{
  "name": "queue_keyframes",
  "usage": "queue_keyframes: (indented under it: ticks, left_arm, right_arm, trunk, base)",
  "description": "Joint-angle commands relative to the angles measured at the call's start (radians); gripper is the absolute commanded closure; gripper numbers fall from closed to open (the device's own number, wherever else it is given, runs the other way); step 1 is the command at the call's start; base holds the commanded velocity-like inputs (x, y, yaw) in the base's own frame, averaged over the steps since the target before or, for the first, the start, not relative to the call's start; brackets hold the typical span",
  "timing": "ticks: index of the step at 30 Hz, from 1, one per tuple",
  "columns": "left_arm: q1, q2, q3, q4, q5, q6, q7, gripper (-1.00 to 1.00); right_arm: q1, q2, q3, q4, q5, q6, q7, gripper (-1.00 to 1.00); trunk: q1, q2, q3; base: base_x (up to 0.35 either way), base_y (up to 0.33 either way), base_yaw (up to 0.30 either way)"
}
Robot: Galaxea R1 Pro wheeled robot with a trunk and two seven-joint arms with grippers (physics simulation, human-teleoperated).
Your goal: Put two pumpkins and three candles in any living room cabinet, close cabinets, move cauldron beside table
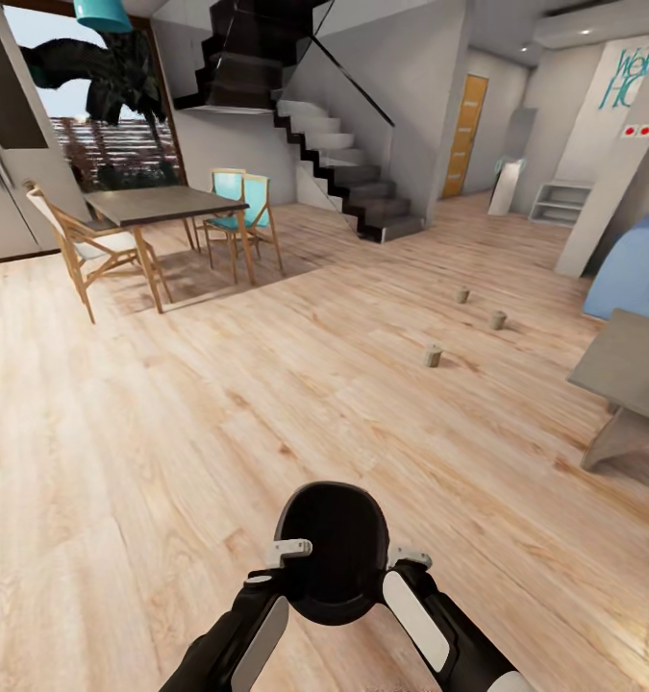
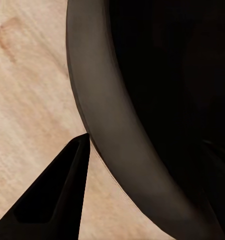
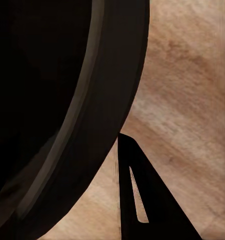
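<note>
The black cauldron (image 1: 332,553) hangs low in front of me above the wooden floor, held between both arms. My left gripper (image 1: 287,551) is shut on its left rim and my right gripper (image 1: 409,556) on its right rim. In the left wrist view the greyish rim (image 2: 117,130) runs past one dark finger (image 2: 57,200) on the outside. The right wrist view has the rim (image 3: 105,100) beside an outer finger (image 3: 137,200). Three small grey candles (image 1: 433,357) (image 1: 498,320) (image 1: 461,295) stand on the floor ahead to the right. The pumpkins and the cabinet are out of view.
A low grey table (image 1: 632,370) stands at the right edge, with a blue sofa (image 1: 641,269) behind it. A dining table (image 1: 161,207) with chairs is far left. Black stairs (image 1: 348,178) rise at the back. Open wooden floor lies between.
</note>
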Motion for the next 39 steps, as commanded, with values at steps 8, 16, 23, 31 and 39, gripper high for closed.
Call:
queue_keyframes:
  ticks: [8, 16, 23, 31, 39]
  left_arm:
    - [0.0, 0.0, -0.002, -0.003, 0.016, -0.003, 0.007, 1.0]
    - [0.0, 0.0, -0.002, -0.003, 0.016, -0.003, 0.007, 1.0]
    - [0.0, 0.0, -0.002, -0.003, 0.016, -0.003, 0.007, 1.0]
    - [0.0, 0.0, -0.002, -0.003, 0.016, -0.003, 0.007, 1.0]
    - [0.0, 0.0, -0.002, -0.003, 0.016, -0.003, 0.007, 1.0]
  right_arm:
    - [-0.002, 0.0, -0.001, -0.01, -0.008, -0.009, -0.006, 1.0]
    - [-0.002, 0.0, -0.001, -0.01, -0.008, -0.009, -0.006, 1.0]
    - [-0.002, 0.0, -0.001, -0.01, -0.008, -0.009, -0.006, 1.0]
    - [-0.002, 0.0, -0.001, -0.01, -0.008, -0.009, -0.006, 1.0]
    - [-0.002, 0.0, -0.001, -0.01, -0.008, -0.009, -0.006, 1.0]
  trunk:
    - [0.0, 0.0, -0.001]
    - [0.0, 0.0, -0.001]
    - [0.0, 0.0, -0.001]
    - [0.0, 0.0, -0.001]
    - [0.0, 0.0, -0.001]
  base:
    - [0.0, 0.0, -0.273]
    - [0.0, 0.0, -0.273]
    - [0.0, 0.0, -0.273]
    - [0.0, 0.0, -0.273]
    - [0.0, 0.0, -0.273]
